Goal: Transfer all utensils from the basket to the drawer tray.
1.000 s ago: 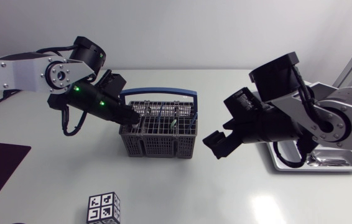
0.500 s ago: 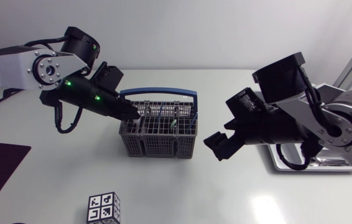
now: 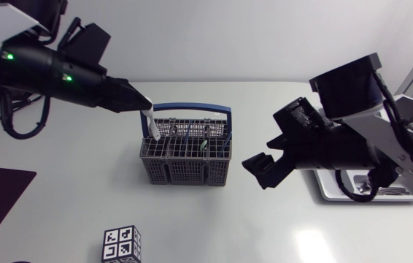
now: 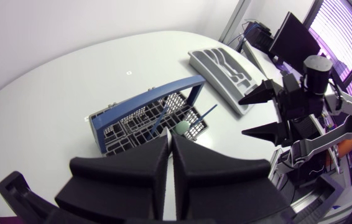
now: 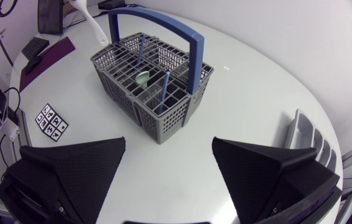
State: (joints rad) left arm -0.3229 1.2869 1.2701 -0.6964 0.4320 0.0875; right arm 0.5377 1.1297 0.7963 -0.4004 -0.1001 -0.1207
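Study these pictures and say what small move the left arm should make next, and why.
Probably raise the left tool a little higher. The white utensil it grips has its lower end about level with the basket rim, so carrying it sideways toward the tray now might snag it.

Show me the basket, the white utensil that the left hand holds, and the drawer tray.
basket [image 3: 184,169], head view, front wall.
white utensil [image 3: 153,124], head view, middle of its length.
drawer tray [image 4: 224,70], left wrist view, bare middle.
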